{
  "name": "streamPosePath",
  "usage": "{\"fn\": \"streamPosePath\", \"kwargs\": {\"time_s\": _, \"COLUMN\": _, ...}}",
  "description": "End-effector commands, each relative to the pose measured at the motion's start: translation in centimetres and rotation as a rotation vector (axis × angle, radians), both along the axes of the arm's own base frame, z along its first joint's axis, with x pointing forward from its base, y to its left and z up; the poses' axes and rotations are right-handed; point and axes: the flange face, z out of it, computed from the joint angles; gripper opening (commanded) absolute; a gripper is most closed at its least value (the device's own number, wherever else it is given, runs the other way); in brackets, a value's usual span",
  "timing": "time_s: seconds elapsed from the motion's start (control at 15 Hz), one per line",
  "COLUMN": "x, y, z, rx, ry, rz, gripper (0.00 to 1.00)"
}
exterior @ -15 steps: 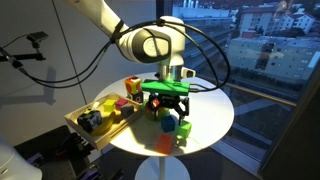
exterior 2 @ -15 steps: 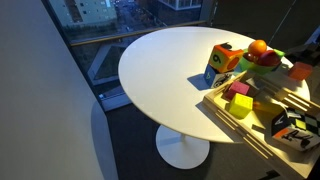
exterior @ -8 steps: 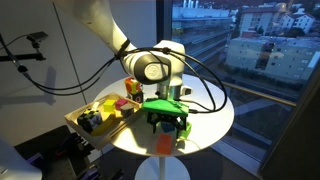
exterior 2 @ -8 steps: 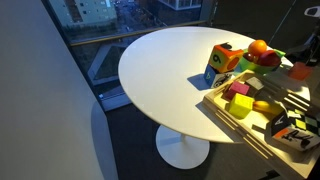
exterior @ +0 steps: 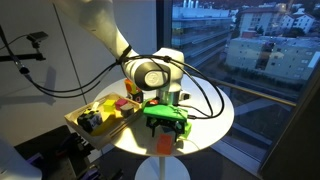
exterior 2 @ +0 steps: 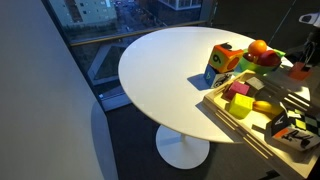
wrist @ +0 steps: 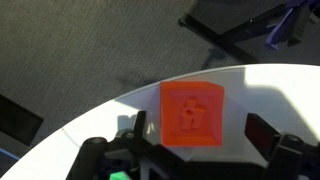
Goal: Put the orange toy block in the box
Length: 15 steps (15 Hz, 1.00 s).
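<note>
The robot arm's tool [exterior: 166, 127] is hovering low over the round white desk [exterior: 215, 115], its green-trimmed jaws standing wide apart and gripping nothing. The orange toy block [exterior: 165, 143] is sitting on the desk directly below the tool, close to the rim of the desk and well apart from the box [exterior: 72, 117]. In the wrist view, the block [wrist: 192, 113] is lying flat on the white surface with an embossed figure on its top face, framed between the two dark fingers [wrist: 262, 130], neither of which is touching it; grey carpet [wrist: 80, 50] is showing beyond the desk's curved edge. The shallow light-wood box is resting at the edge of the desk to one side of the block, holding a jumble of colourful toys. In an exterior view, the box [exterior 2: 235, 125] is lying beside a multicoloured cube [exterior 2: 222, 62] and a round orange-red toy [exterior 2: 258, 48]. Black cables are looping from the arm above the desk.
</note>
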Motion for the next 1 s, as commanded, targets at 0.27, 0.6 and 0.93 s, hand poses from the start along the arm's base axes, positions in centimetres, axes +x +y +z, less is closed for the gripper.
{"fn": "streamPosePath", "kwargs": {"time_s": 0.27, "x": 0.6, "y": 0.0, "z": -0.1, "rx": -0.005, "ry": -0.016, "rz": -0.015, "gripper": 0.42}}
{"fn": "streamPosePath", "kwargs": {"time_s": 0.6, "x": 0.9, "y": 0.1, "z": 2.0, "rx": -0.066, "ry": -0.024, "rz": -0.112, "gripper": 0.24}}
{"fn": "streamPosePath", "kwargs": {"time_s": 0.93, "x": 0.1, "y": 1.7, "z": 4.5, "rx": -0.118, "ry": 0.033, "rz": -0.144, "gripper": 0.24}}
